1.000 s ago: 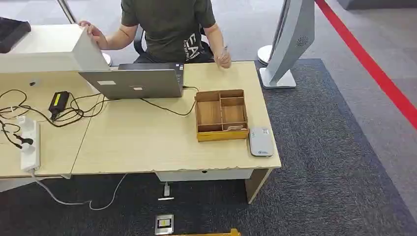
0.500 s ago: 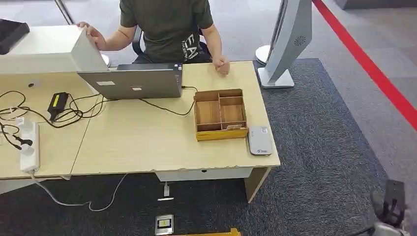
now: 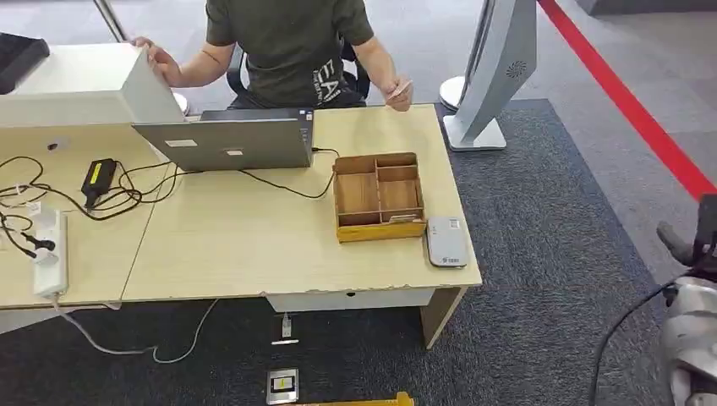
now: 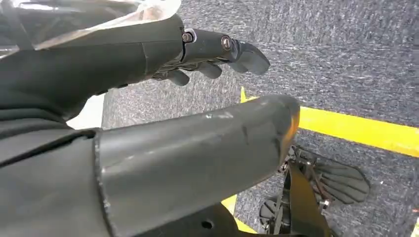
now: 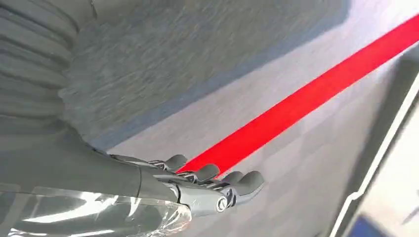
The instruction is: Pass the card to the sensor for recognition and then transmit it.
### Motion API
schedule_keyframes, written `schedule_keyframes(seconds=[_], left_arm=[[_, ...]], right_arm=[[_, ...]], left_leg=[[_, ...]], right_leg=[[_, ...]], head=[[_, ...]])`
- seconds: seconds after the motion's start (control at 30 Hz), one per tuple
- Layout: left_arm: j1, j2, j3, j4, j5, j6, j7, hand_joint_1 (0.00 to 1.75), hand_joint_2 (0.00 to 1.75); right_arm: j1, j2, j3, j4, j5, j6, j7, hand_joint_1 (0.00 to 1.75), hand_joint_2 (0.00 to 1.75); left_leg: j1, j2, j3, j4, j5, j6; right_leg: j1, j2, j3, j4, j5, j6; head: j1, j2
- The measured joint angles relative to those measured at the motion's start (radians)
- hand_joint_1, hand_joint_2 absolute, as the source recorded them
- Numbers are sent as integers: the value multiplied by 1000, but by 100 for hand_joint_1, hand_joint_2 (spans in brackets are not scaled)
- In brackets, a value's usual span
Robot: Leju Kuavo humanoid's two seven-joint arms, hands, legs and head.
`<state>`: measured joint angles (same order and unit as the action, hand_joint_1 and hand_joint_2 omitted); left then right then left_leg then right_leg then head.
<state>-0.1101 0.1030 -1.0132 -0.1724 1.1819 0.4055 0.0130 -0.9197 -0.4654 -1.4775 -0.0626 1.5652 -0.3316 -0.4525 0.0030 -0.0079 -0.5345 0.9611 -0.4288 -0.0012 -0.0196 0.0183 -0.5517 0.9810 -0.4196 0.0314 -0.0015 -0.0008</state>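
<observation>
Well apart: card (image 3: pixel 401 87), right hand (image 3: pixel 689 241).

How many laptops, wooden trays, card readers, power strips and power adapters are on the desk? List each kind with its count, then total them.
laptop: 1
wooden tray: 1
card reader: 1
power strip: 1
power adapter: 1
Total: 5
</observation>
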Motion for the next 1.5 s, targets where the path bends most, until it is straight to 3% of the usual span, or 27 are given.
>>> schedule_keyframes(seconds=[0.1,0.17,0.23,0.3,0.5,0.6,0.77,1.0,1.07,1.13,1.17,1.2,1.23,1.27,1.33,1.37,1.5], left_arm=[[-1,7,-11,0,-26,-23,-5,0,0],[0,12,-22,0,-41,-40,-16,0,0],[0,16,-30,0,-38,-44,-19,0,0],[-1,17,-31,0,-26,-42,-21,0,0],[-15,17,-39,0,-27,-39,-37,0,0],[-17,18,-46,0,-34,-48,-37,0,0],[-15,21,-57,0,-46,-63,-37,0,0],[-11,28,-79,0,-72,-75,-37,0,0],[-11,31,-85,0,-76,-76,-36,0,0],[-12,32,-90,0,-77,-79,-36,0,0],[-12,33,-93,0,-78,-81,-35,0,0],[-12,33,-96,0,-78,-83,-36,0,0],[-5,33,-99,0,-79,-83,-36,0,0],[6,35,-101,0,-79,-82,-35,0,0],[14,42,-106,3,-81,-82,-34,0,0],[8,44,-108,3,-82,-83,-34,0,0],[-17,44,-113,2,-87,-89,-36,0,0]], right_arm=[[-60,3,0,10,9,99,8,0,175],[-85,3,3,16,10,193,-13,0,175],[-108,15,18,24,11,232,-52,0,175],[-137,59,47,32,11,199,-75,0,175],[-200,249,219,56,12,-38,-18,0,175],[-229,336,328,64,13,-25,-11,0,175],[-241,452,508,68,13,-83,45,0,175],[-245,506,706,60,11,-110,115,0,175],[-232,513,756,36,1,-63,124,0,175],[-126,497,822,-101,-142,137,234,0,175],[-51,470,885,-223,-273,270,352,0,175],[16,427,961,-337,-451,362,513,0,175],[53,381,1051,-436,-657,393,664,0,175],[67,355,1120,-500,-785,362,739,0,175],[98,317,1288,-663,-962,268,754,0,175],[113,302,1354,-721,-957,259,755,0,175],[164,251,1532,-850,-915,243,767,0,175]], left_leg=[[0,-2,0,0,0,0],[0,-4,-1,0,1,0],[0,-4,-4,0,1,0],[0,-2,-3,0,1,0],[2,-2,-2,-1,3,-3],[3,-3,-4,0,4,-5],[4,-8,-6,0,5,-5],[3,-9,-8,0,5,-5],[3,-9,-7,0,5,-5],[7,-9,5,1,3,-4],[9,-14,7,1,2,-2],[8,-24,1,3,3,-1],[5,-24,-8,3,5,0],[2,-12,-14,3,5,0],[-3,25,-20,2,1,-1],[-2,33,-16,2,-1,0],[0,23,-12,2,1,0]], right_leg=[[0,-2,0,0,0,0],[1,-3,0,0,0,0],[1,-3,1,1,0,0],[1,-2,-1,2,0,-1],[3,-1,-2,4,1,-1],[3,-3,-5,4,1,-3],[4,-6,-6,4,1,-3],[4,-6,-7,4,1,-3],[4,-6,-8,3,1,-3],[5,-6,2,-6,0,-3],[7,-10,8,-9,-3,1],[8,-21,7,-7,-3,2],[3,-21,-1,-2,-1,3],[-1,-10,-13,3,3,0],[-5,28,-25,4,12,0],[-5,35,-24,2,12,0],[-1,27,-20,2,10,1]], head=[[-1,0],[-1,0],[0,0],[0,0],[-1,0],[-3,0],[-2,0],[-2,0],[-2,0],[-10,0],[-15,0],[-6,0],[8,0],[17,0],[14,0],[11,0],[5,0]])
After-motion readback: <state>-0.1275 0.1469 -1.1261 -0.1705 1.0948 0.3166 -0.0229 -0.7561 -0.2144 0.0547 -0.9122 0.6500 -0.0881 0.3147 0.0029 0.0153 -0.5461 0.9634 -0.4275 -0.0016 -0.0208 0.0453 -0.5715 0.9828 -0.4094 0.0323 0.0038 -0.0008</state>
